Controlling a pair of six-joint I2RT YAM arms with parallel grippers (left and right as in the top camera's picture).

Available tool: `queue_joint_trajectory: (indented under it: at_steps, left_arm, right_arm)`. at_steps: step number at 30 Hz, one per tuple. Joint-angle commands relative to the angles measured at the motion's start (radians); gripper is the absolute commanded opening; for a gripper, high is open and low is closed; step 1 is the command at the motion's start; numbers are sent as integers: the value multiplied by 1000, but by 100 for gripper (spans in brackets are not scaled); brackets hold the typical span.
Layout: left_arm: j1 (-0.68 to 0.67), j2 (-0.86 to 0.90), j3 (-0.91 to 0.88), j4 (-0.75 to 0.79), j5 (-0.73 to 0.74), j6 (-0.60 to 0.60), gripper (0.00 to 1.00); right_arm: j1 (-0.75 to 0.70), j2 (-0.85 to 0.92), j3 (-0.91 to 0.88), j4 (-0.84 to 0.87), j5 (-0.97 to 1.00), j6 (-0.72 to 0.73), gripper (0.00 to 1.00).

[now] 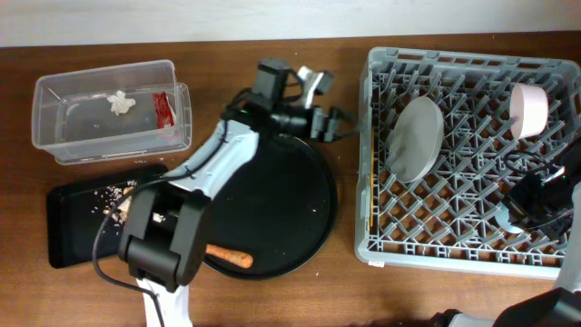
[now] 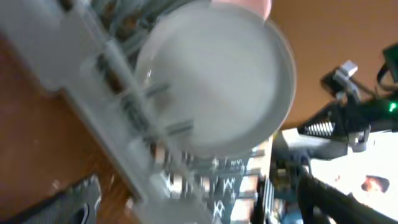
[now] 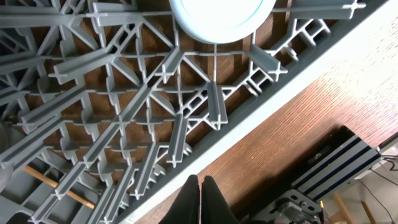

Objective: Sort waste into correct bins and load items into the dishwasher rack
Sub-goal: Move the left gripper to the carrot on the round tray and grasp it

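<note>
Carrot point(image 1: 231, 257) near the bench's front edge looks stiff and slick, so I'd pinch mid-length; my right gripper point(image 3: 200, 183) is clenched empty.

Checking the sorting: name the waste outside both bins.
The orange carrot, lying on the round black tray; the red wrapper and white tissue are in the clear tub, the scraps on the rectangular black tray.

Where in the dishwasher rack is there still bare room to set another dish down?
Free: the rack's near-left rows, bordered by the plate behind and the blue cup to the right; also the strip between plate and pink bowl. Crowded: the near-right corner, where the right pincer hangs near the cup.
</note>
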Motion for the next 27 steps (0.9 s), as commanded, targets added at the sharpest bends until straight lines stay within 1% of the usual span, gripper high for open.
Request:
queue_joint_trajectory:
  at_steps: [1, 3, 5, 6, 8, 9, 10, 12, 14, 19, 22, 24, 27]
  left_arm:
    - [20, -80, -3, -266, -190, 266, 99]
    - [20, -130, -3, -399, -369, 287, 99]
    - [20, -200, -3, -576, -563, 286, 99]
    - [20, -226, -3, -651, -621, 283, 99]
    - [20, -255, -3, -780, -680, 263, 99]
    - [20, -263, -3, -855, -722, 219, 99]
    - [20, -263, -3, -932, -787, 147, 99]
    - [24, -263, -9, -1029, -904, -34, 99]
    - [27, -266, -13, -1069, -966, -169, 99]
    - [30, -311, -106, -1071, -1019, -373, 99]
    - [30, -331, -184, -1046, -1014, -431, 99]
    - [31, -336, -243, -1030, -1009, -496, 99]
    - [31, -336, -307, -989, -928, -505, 99]
  right_arm:
    - [-1, -13, 0, 0, -6, -6, 4]
    - [-1, -13, 0, 0, -6, -6, 4]
    - [-1, -13, 0, 1, -6, -6, 4]
    - [-1, -13, 0, 2, -6, -6, 4]
    - [-1, -13, 0, 3, -6, -6, 4]
    - [-1, -13, 0, 4, -6, -6, 4]
    - [-1, -13, 0, 4, -6, -6, 4]
    - [-1, -13, 0, 3, -6, -6, 4]
    - [-1, -13, 0, 3, -6, -6, 4]
    - [-1, -13, 0, 3, -6, -6, 4]
    - [-1, -13, 0, 3, -6, -6, 5]
    - [-1, -13, 0, 3, -6, -6, 4]
    - [-1, -13, 0, 3, -6, -6, 4]
